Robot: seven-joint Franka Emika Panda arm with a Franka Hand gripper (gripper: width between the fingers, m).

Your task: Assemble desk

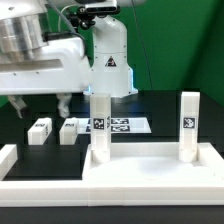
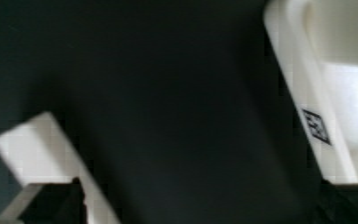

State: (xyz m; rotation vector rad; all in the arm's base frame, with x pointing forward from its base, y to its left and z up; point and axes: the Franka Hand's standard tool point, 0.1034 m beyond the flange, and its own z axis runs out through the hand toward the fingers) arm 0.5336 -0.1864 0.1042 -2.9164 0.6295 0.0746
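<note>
At the exterior view's left the gripper hangs with jaws spread and nothing between them, in front of two loose legs lying on the dark surface. Further right the tabletop lies in front, two upright legs standing in its sockets. The loose legs look light, stiff and smooth, so a squeeze across opposite flat faces near mid-length seems safest

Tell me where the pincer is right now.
The pincer hangs at the exterior view's left, in front of two loose legs lying on the black table, left of the marker board and the tabletop.
</note>
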